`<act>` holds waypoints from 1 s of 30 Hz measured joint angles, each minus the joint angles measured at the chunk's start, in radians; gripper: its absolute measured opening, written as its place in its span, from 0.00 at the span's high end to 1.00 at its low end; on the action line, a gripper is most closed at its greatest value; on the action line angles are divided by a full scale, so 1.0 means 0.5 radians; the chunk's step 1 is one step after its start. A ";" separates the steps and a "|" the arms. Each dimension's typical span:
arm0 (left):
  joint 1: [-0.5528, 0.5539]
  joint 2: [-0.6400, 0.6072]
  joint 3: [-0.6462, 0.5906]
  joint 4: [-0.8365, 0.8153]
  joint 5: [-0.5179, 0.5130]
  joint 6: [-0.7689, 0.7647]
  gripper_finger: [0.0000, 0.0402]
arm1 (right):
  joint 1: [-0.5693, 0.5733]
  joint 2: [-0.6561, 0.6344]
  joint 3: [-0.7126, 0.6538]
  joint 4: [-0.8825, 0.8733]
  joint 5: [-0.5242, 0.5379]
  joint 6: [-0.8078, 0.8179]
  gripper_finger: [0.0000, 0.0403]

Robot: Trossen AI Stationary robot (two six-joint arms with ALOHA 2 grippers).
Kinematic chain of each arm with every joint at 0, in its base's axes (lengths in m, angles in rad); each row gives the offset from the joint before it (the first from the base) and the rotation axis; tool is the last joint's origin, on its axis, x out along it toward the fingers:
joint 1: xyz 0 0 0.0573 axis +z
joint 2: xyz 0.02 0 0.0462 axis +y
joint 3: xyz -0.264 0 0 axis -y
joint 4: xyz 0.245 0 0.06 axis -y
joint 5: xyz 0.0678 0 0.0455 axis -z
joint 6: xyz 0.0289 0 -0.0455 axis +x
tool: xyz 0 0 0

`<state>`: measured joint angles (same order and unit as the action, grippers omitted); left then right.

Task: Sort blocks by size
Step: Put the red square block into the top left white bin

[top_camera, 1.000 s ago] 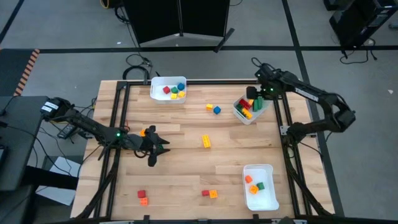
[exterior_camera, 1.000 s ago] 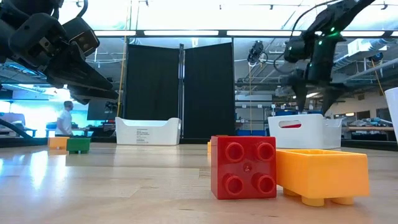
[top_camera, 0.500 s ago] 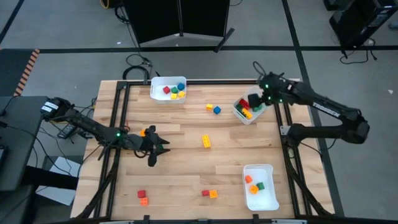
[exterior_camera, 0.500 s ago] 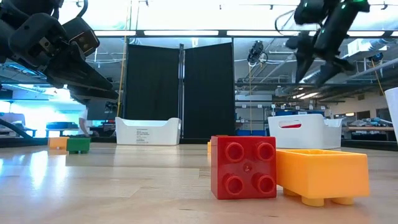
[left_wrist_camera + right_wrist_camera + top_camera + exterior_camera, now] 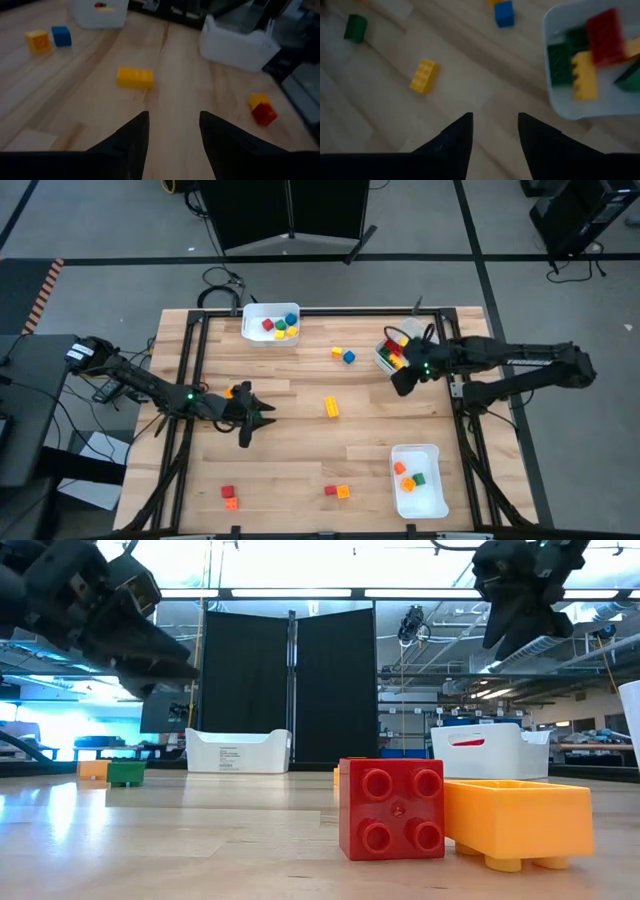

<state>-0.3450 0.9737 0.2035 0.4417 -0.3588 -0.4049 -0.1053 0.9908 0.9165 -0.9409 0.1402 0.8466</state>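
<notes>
yellow long plastic brick, mid wooden tabletop, loose. right gripper beside white bin of long bricks, fingers parted, empty. left gripper likewise, waiting. we should centre over brick, square to its length.

You are in a robotics lab or open workshop hall. A wooden table in a dark metal frame stands on grey floor marked with dark lines. Behind the table stands a black folding screen. Above the screen run long ceiling light strips and exposed pipes; beside it, cluttered workbenches.
</notes>
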 joint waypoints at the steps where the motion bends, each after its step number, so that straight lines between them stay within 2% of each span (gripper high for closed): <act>1: 0.000 0.000 0.004 0.020 0.000 0.000 0.54 | 0.035 0.010 0.000 0.000 0.001 0.044 0.59; 4: 0.001 0.001 0.085 -0.064 0.000 -0.001 0.54 | 0.132 0.034 0.000 0.001 0.001 0.162 0.60; 6: 0.000 0.001 0.195 -0.249 0.000 -0.001 0.54 | 0.188 0.048 0.000 0.001 0.002 0.220 0.61; 12: -0.022 0.063 0.789 -1.447 -0.132 -0.013 0.54 | 0.294 0.079 0.000 0.002 0.022 0.292 0.61; 14: -0.053 0.120 1.000 -1.801 -0.140 -0.168 0.54 | 0.319 0.078 0.000 0.002 0.061 0.292 0.61; 17: -0.079 0.226 1.248 -2.141 -0.112 -0.413 0.54 | 0.351 0.078 0.000 0.002 0.101 0.292 0.61; 20: -0.086 0.282 1.360 -2.174 -0.100 -0.455 0.54 | 0.373 0.078 0.000 0.002 0.128 0.273 0.61; 27: -0.054 0.295 1.386 -1.782 -0.103 -0.296 0.54 | 0.439 0.077 -0.001 0.001 0.153 0.240 0.61; 30: -0.023 0.294 1.386 -1.711 -0.133 -0.330 0.54 | 0.486 0.077 0.000 0.001 0.153 0.239 0.61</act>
<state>-0.3564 1.1210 0.8968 -0.4135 -0.4254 -0.5697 0.1376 1.0294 0.9165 -0.9405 0.2169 0.9661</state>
